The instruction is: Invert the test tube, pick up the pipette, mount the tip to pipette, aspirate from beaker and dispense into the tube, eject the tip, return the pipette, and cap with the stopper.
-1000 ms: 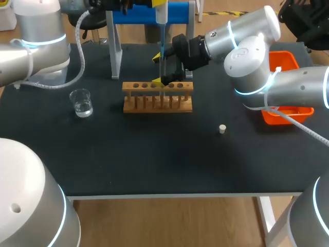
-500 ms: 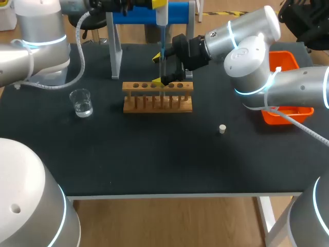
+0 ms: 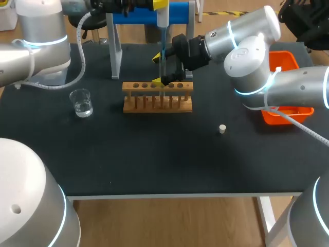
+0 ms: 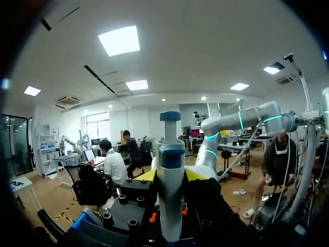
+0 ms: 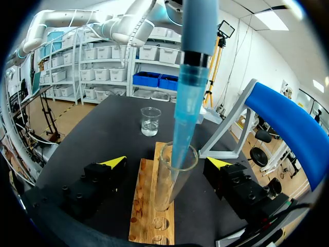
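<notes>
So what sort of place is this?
Probably a robot lab bench set for liquid handling: a wooden test tube rack, a glass beaker, a pipette with its tip inside a test tube.

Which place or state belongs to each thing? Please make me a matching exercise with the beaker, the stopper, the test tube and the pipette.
1 beaker
2 stopper
3 test tube
4 pipette

a stands in the wooden rack
b sits alone on the table, right of the rack
c left of the rack, holds clear liquid
d its tip reaches into the tube's mouth

Pairs: 1-c, 2-b, 3-a, 4-d
</notes>
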Available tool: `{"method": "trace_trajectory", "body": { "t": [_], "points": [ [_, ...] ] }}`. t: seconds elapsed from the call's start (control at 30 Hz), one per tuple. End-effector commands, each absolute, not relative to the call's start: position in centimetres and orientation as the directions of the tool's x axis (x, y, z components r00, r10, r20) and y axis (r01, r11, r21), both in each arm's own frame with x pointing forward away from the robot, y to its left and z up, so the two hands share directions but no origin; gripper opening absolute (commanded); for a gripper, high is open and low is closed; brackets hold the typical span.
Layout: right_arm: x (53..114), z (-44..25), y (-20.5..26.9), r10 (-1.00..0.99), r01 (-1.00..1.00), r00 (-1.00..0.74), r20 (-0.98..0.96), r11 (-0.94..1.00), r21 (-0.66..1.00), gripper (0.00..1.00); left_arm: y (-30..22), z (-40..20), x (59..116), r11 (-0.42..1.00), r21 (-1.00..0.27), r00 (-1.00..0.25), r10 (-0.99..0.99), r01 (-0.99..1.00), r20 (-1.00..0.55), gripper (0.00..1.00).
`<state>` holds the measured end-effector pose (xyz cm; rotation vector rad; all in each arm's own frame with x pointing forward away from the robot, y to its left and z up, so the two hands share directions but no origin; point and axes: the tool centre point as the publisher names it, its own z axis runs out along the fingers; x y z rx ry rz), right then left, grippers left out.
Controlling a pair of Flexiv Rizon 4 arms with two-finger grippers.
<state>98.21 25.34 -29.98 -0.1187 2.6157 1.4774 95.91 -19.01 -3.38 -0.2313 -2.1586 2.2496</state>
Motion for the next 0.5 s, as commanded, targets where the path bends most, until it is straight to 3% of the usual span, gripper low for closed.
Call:
{"method": "trace_trajectory", "body": {
  "t": [0.03, 0.5],
  "points": [
    [98.32, -29.98, 25.30, -0.005, -0.135, -0.988, -0.155, 0.516, 0.846, 1.00, -19.09, -3.42, 96.07, -0.046, -0.995, -0.988, 0.118, 0.091, -0.096, 0.00],
    [98.32, -29.98, 25.30, -0.005, -0.135, -0.988, -0.155, 0.516, 0.846, 1.00, -19.21, -3.75, 96.06, -0.033, -0.995, -0.988, 0.121, 0.093, -0.097, 0.00]
  ]
}}
